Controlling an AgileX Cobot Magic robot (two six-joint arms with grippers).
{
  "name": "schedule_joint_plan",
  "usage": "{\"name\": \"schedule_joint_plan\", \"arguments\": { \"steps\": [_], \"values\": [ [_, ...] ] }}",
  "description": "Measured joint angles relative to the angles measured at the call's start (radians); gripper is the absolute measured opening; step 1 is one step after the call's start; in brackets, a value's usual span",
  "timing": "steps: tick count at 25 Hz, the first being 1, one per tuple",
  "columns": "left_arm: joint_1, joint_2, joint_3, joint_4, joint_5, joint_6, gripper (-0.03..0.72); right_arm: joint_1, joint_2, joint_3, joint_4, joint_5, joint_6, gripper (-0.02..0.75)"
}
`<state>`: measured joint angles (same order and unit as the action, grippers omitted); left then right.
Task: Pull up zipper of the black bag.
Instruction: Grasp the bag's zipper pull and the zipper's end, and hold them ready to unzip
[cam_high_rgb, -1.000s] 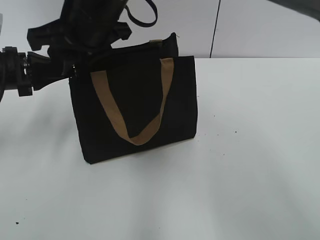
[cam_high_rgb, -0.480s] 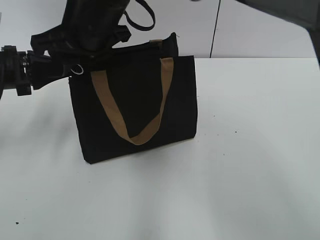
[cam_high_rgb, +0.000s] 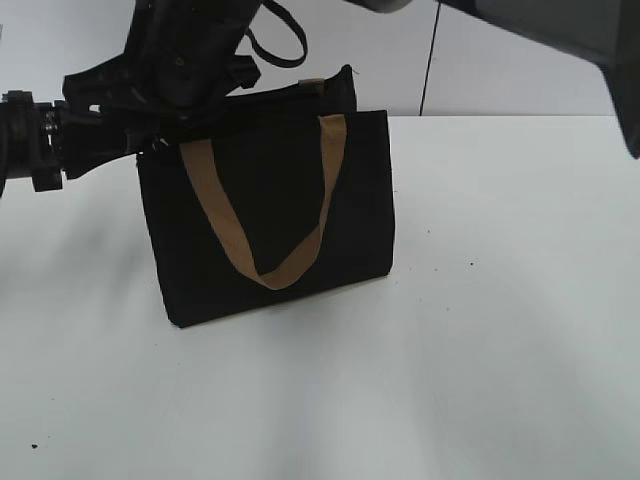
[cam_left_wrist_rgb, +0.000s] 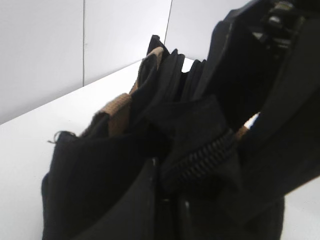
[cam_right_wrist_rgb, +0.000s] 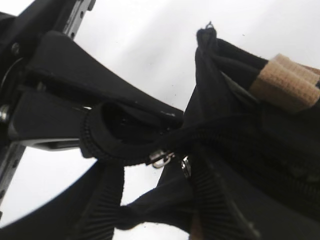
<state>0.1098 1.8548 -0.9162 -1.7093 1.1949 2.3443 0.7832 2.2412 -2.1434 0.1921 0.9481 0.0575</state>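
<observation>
The black bag (cam_high_rgb: 270, 200) stands upright on the white table, its tan handle (cam_high_rgb: 215, 210) hanging down the front. My left gripper (cam_high_rgb: 135, 138) reaches in from the left and is shut on the bag's top left corner; in the left wrist view its jaws (cam_left_wrist_rgb: 162, 200) pinch black fabric beside the zip line (cam_left_wrist_rgb: 200, 157). My right gripper (cam_high_rgb: 165, 122) comes down from above onto the same corner. In the right wrist view its ribbed fingers (cam_right_wrist_rgb: 150, 172) are apart, with the silver zipper pull (cam_right_wrist_rgb: 162, 159) between their tips and black bag fabric (cam_right_wrist_rgb: 260, 135) beside them.
The white table (cam_high_rgb: 500, 300) stretches right of and in front of the bag. A white wall with a dark vertical seam (cam_high_rgb: 432, 60) stands behind the table's back edge. The right arm's grey body (cam_high_rgb: 560, 40) crosses the top right corner.
The right arm has shifted slightly over the bag's left corner. The silver ring seen at the corner half a second ago is now mostly covered. The bag and the left arm have not moved.
</observation>
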Motion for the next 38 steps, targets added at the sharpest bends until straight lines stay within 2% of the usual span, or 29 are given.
{"name": "schedule_joint_plan", "arguments": {
  "steps": [6, 11, 17, 19, 22, 27, 30, 38],
  "values": [
    [0.000, 0.000, 0.000, -0.001, 0.003, 0.000, 0.037, 0.000, 0.000, 0.000, 0.000, -0.005, 0.000, 0.346],
    [0.000, 0.000, 0.000, -0.004, 0.003, 0.000, 0.037, 0.000, 0.000, 0.000, 0.000, -0.011, 0.000, 0.260],
    [0.000, 0.000, 0.000, -0.011, 0.003, 0.000, 0.037, 0.000, 0.000, 0.000, 0.000, -0.020, 0.000, 0.218],
    [0.000, 0.000, 0.000, -0.012, 0.003, 0.000, 0.037, 0.000, 0.000, 0.000, -0.004, -0.020, 0.000, 0.170],
    [0.000, 0.000, 0.000, -0.017, -0.002, -0.001, 0.037, 0.000, 0.000, 0.000, -0.012, -0.020, 0.000, 0.039],
    [0.000, 0.000, 0.000, -0.017, -0.004, -0.001, 0.037, 0.000, 0.000, 0.000, -0.023, -0.020, -0.001, 0.034],
    [0.000, 0.000, 0.000, -0.017, -0.004, -0.001, 0.037, 0.000, -0.009, 0.000, -0.026, -0.018, -0.002, -0.005],
    [0.000, 0.000, 0.000, -0.011, -0.008, -0.001, 0.037, -0.002, -0.048, 0.000, -0.037, 0.041, -0.002, -0.010]
  ]
}}
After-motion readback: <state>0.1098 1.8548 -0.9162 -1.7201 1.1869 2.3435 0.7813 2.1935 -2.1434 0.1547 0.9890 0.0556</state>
